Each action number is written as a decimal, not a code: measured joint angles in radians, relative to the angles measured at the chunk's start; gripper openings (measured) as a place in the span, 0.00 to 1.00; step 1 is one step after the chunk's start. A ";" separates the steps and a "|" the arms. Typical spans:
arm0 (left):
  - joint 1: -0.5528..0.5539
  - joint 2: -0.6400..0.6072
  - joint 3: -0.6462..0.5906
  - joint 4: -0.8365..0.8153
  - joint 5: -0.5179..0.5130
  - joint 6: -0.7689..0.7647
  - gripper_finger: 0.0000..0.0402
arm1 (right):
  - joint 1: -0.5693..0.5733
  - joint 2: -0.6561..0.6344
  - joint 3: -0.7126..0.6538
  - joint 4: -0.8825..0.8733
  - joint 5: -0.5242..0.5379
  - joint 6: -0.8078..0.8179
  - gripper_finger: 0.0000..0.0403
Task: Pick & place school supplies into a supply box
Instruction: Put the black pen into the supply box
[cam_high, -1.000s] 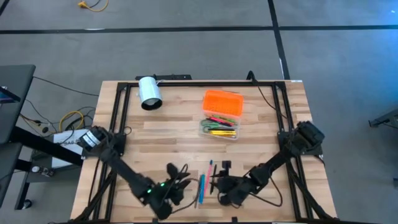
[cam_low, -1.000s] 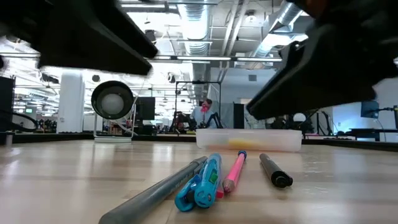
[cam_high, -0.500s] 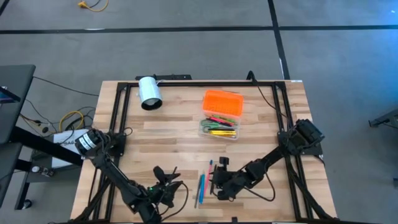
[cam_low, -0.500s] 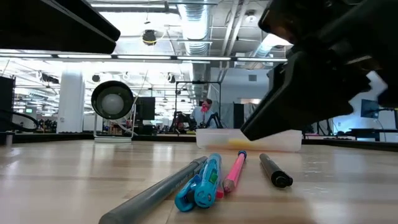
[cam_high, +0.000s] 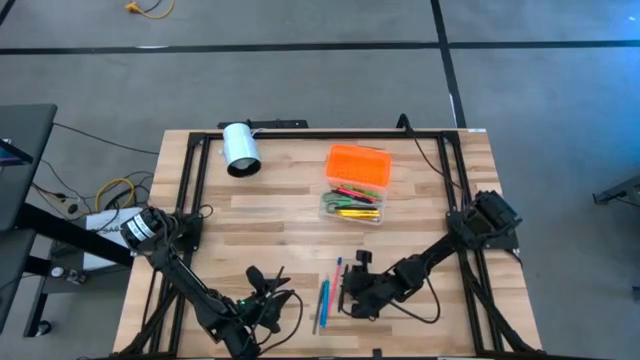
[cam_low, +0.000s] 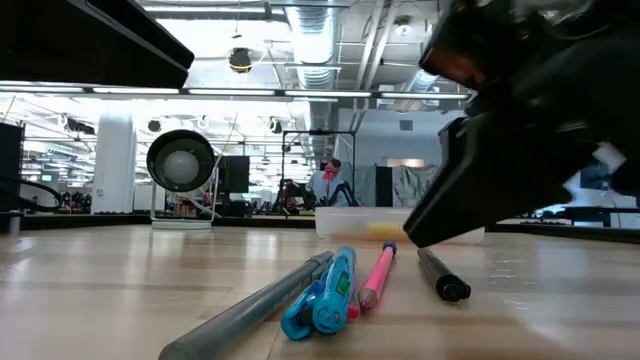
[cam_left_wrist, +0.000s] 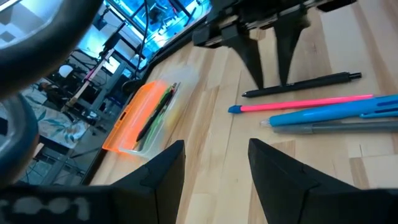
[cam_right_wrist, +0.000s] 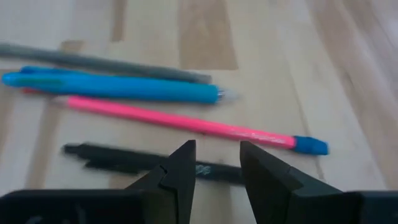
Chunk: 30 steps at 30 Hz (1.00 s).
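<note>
Pens (cam_high: 328, 293) loose at desk 6 o'clock, box (cam_high: 356, 185) open near 12, partly filled. Right hand (cam_high: 347, 285) has dropped over black pen (cam_right_wrist: 149, 162), fingers narrowly apart, empty; left hand (cam_high: 268, 298) backed off toward 7, open; grab looks next

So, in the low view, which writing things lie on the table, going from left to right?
Grey pen → blue pen → pink pencil → black pen. These are ordered by their near ends, and behind them stands the supply box.
</note>
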 joint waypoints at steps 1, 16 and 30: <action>0.000 0.000 0.000 0.000 0.000 0.000 0.42 | -0.005 0.000 0.000 -0.002 0.001 0.009 0.29; 0.000 0.000 -0.001 -0.069 0.024 -0.082 0.42 | -0.029 -0.005 0.002 -0.124 -0.012 0.148 0.29; 0.000 0.000 -0.001 -0.106 0.038 -0.145 0.42 | 0.045 -0.007 0.003 -0.339 0.028 0.526 0.29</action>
